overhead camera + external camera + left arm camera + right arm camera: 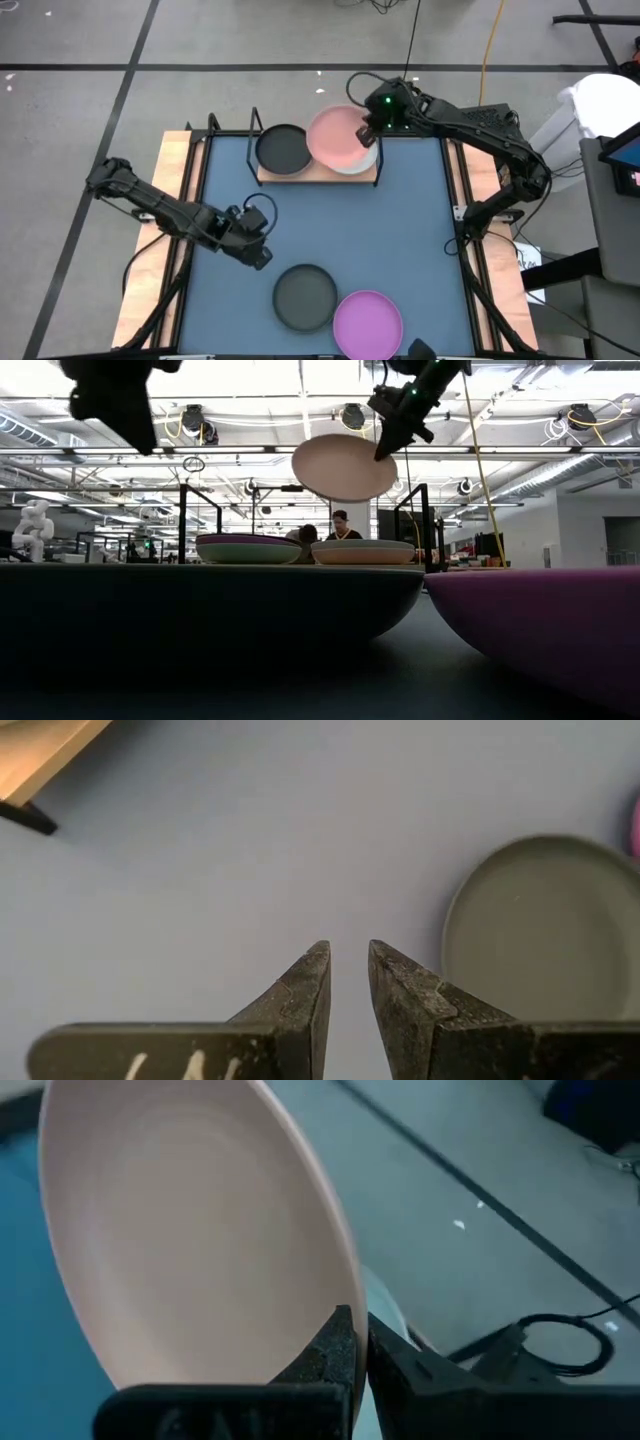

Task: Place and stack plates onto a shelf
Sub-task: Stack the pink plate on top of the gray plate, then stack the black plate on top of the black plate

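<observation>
Item: pink plate (337,137), rim clamped in my right jaws (366,130), tilted above the shelf (318,172). Level it, lower onto the whitish plate (362,160). Left jaws (262,258) slightly apart, empty, over the mat.

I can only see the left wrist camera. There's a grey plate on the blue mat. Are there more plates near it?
Observer: Yes. A purple plate lies right beside your grey plate, at the near edge of the mat.
Operator: Is anything on the shelf?
Observer: The shelf has a dark grey plate on top on its left side and a whitish plate on its right side.
Operator: What's the other arm doing?
Observer: The right pincer is shut on the rim of a pink plate, holding it tilted in the air above the whitish plate.
</observation>
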Motion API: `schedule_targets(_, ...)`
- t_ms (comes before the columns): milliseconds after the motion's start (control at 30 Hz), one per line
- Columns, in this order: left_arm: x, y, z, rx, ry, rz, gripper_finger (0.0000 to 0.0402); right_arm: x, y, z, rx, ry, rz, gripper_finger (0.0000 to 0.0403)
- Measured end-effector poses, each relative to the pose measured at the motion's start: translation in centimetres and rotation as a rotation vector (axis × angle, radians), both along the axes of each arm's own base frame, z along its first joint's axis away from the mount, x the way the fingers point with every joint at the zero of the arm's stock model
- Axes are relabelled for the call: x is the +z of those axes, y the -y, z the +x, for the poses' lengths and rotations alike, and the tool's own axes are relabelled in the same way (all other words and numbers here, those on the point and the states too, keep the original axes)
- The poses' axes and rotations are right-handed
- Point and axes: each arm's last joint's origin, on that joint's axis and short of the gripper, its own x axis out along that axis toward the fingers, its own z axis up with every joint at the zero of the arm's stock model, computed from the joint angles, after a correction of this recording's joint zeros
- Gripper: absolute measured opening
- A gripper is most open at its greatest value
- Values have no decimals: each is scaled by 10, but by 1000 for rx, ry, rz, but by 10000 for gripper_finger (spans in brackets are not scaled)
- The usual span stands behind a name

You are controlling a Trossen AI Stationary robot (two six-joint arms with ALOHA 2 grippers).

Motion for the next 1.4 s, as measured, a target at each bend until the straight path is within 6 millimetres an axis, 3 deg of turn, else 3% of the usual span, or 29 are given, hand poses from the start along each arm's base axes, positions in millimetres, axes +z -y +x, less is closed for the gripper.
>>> schedule_targets(267, 2, -22, 14, -20, 21, -29, 76, -18, 10, 12, 89, -113, -57, 2)
schedule_targets(633, 1, -35, 18, -10, -6, -110, 76, -57, 41, 22, 10, -182, 32, 3)
schedule_targets(1000, 1, -38, 19, 44, 1, -134, 76, -56, 50, 15, 14, -202, 10, 11)
schedule_targets(1400, 1, -59, 22, 70, -4, -102, 76, -56, 47, 11, -24, -223, 33, 96)
